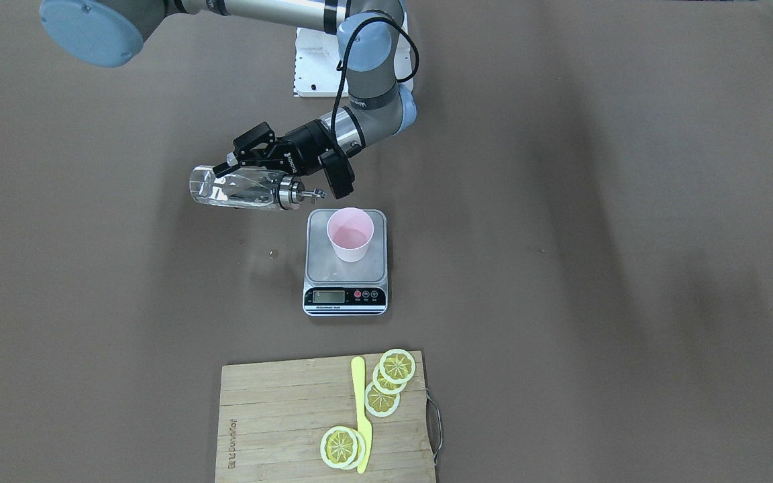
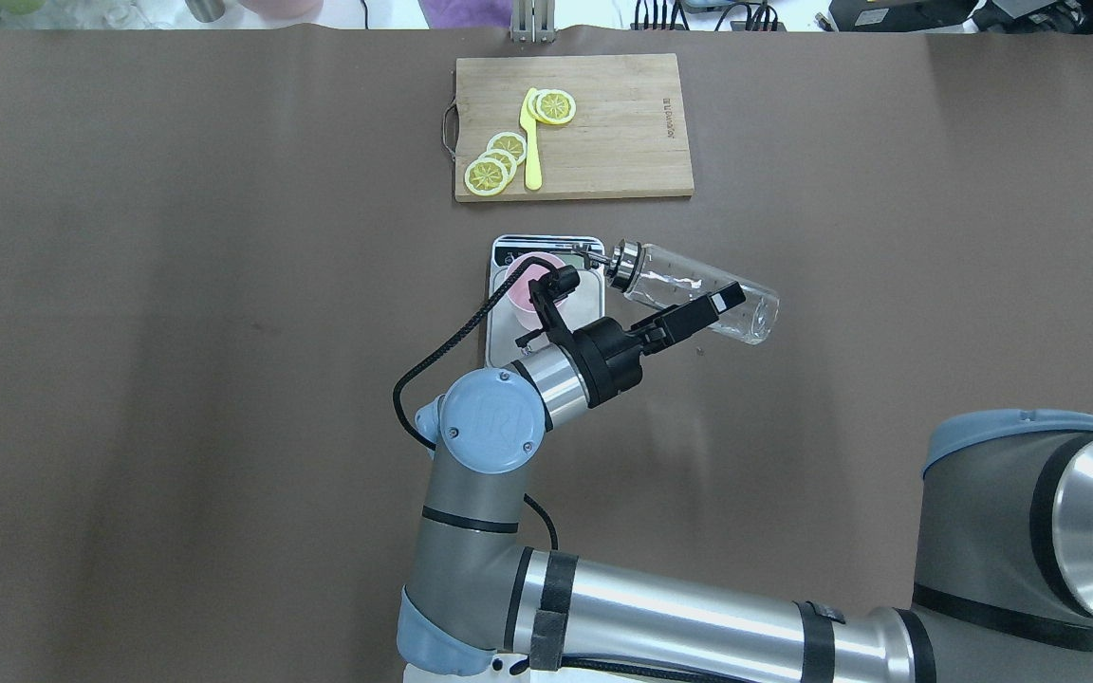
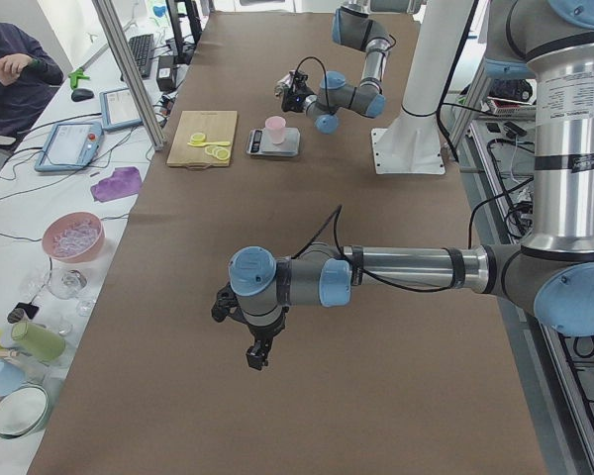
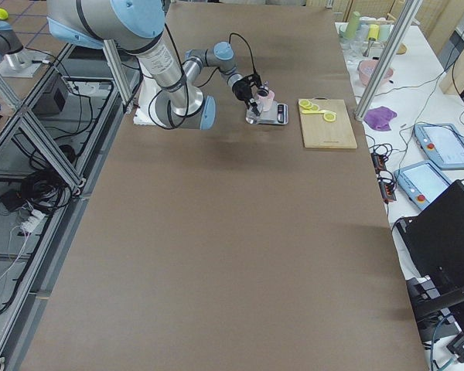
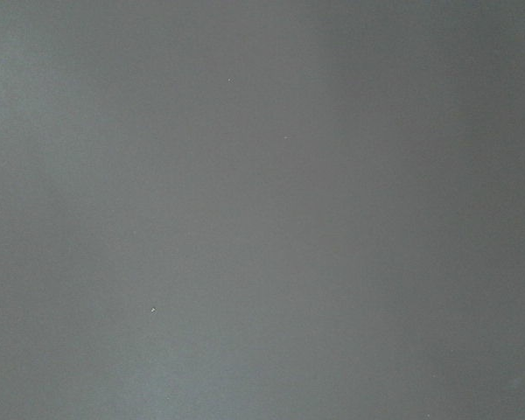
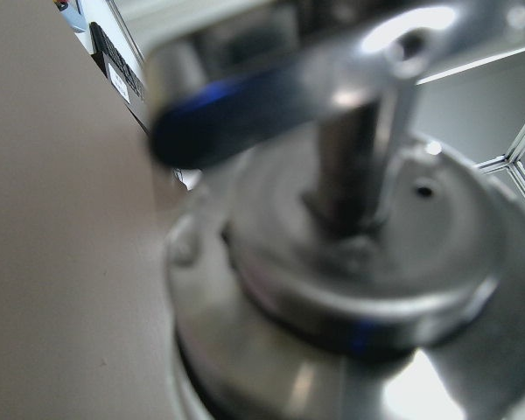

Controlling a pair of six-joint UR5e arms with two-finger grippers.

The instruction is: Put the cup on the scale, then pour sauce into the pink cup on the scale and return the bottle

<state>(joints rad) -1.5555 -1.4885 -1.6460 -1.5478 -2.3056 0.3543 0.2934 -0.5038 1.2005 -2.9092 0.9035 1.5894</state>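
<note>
Pale pink plastic tumbler [image 1: 350, 233] is sitting upright on the steel-grey platform of the small digital kitchen scale [image 1: 333, 272], at the end away from the black display panel. The right jaws are clamped onto the clear cylindrical glass bottle with the shiny metal cap [image 1: 235, 189], gripping the body closer to the base than to the cap. The bottle's up off the brown desk [image 1: 594, 268] and tipped almost flat. It's left of the scale in the front-facing view, with its small spout [image 1: 316, 194] aimed at the tumbler and ending just beside the rim. Honestly can't tell if the spout is actually over the mouth.

The left jaws only show in the left side view, on the near arm [image 3: 376, 272] above bare desk, well apart from the scale — can't tell whether they're open or closed.

Near the scale, on its display side, there's a wooden cutting board [image 1: 279, 416] with yellow lemon slices [image 1: 396, 366] and a yellow plastic knife [image 1: 359, 409].
</note>
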